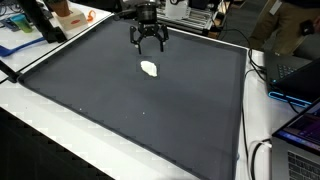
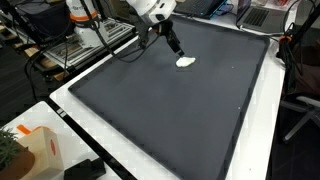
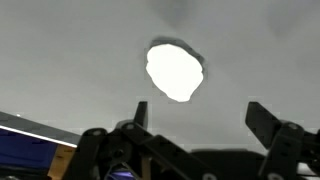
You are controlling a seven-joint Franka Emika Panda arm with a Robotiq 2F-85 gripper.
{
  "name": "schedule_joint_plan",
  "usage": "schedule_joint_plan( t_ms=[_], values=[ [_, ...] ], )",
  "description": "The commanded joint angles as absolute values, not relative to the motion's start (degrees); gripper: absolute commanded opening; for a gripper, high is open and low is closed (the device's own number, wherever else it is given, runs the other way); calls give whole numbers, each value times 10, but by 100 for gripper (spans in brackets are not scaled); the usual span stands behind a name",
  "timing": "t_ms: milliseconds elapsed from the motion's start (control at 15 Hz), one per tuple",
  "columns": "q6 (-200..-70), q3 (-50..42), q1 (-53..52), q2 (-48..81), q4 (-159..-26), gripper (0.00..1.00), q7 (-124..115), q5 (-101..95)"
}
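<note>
Black metal pincer [image 1: 148, 46] on the robot arm is wide open and holds nothing. Its two fingers [image 3: 262, 120] stand far apart, one on each side of the wrist view. It hangs in the air over a small white roundish piece [image 1: 150, 69] and does not touch it. I cannot tell what the piece is made of. In the wrist view the white piece [image 3: 175, 72] shows just past the finger tips, in the gap between them. In an exterior view the pincer [image 2: 177, 49] is just above and beside the white piece [image 2: 186, 61].

The white piece lies flat on a big dark grey mat [image 1: 150, 115], near the edge where the robot stands. The mat lies on a white table [image 1: 30, 120], and the white table top shows around the mat in both exterior views. A tan cardboard box [image 1: 70, 14] stands past the far edge of the mat. A brown cardboard box [image 2: 35, 150] sits on the white table by a near corner.
</note>
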State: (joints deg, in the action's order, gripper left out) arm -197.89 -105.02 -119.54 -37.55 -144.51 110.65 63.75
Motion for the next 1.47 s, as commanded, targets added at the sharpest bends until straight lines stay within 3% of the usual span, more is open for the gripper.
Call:
schedule_joint_plan(
  t_ms=[0,267,467,533,1000,1400],
  values=[
    [-2054,-1077,-1269,-392,-1438,100,1077,650],
    [-2067,-1150,-1385,-314,-1454,100,897,572],
    [-2124,-1155,-1441,-315,-1425,100,947,695],
    [-2157,-1111,-1401,-335,-1430,100,971,723],
    [-2163,-1106,-1409,-326,-1413,100,928,721],
    [-2179,-1087,-1407,-302,-1353,100,935,861]
  ],
)
